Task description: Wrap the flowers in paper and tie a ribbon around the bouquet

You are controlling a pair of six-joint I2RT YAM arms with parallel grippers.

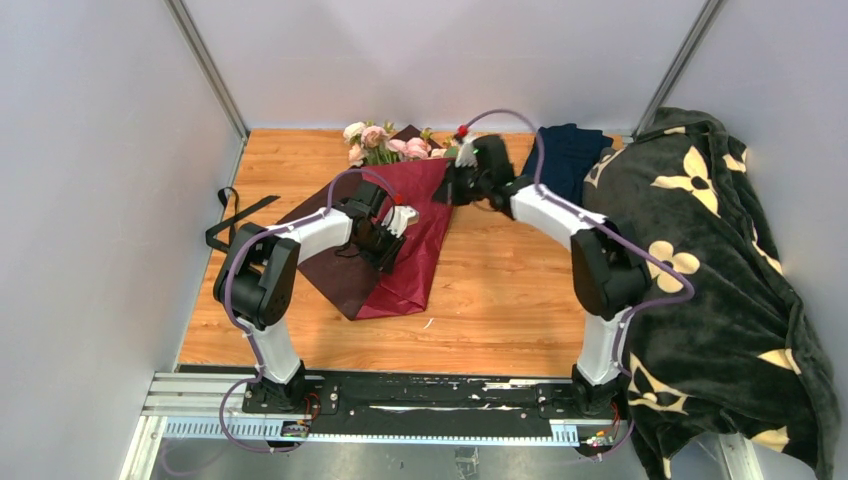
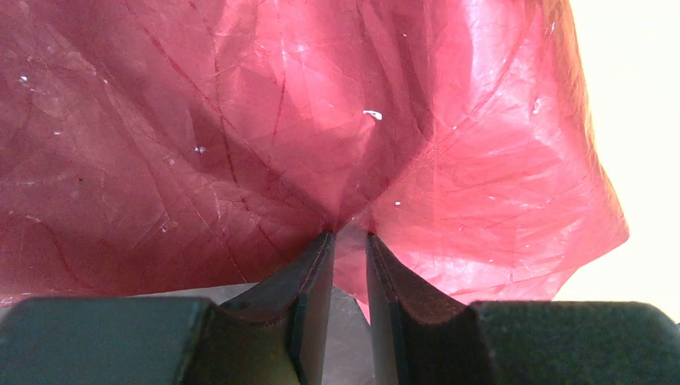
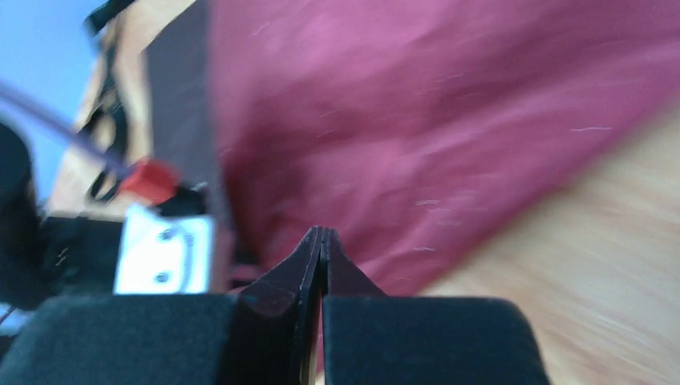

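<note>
Paper (image 1: 418,250): one sheet; ribbon (image 1: 236,214): one; flowers (image 1: 376,140): one bunch.

Burgundy paper (image 1: 425,235), flowers (image 1: 383,143) at far end

Flowers (image 1: 385,142) at far end of paper (image 1: 400,240) — ribbon (image 1: 232,222) left, blanket (image 1: 720,280) right.

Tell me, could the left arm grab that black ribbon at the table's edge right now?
Probably not yet: its claw is holding down the red paper. The ribbon itself lies uncovered, close by.
</note>
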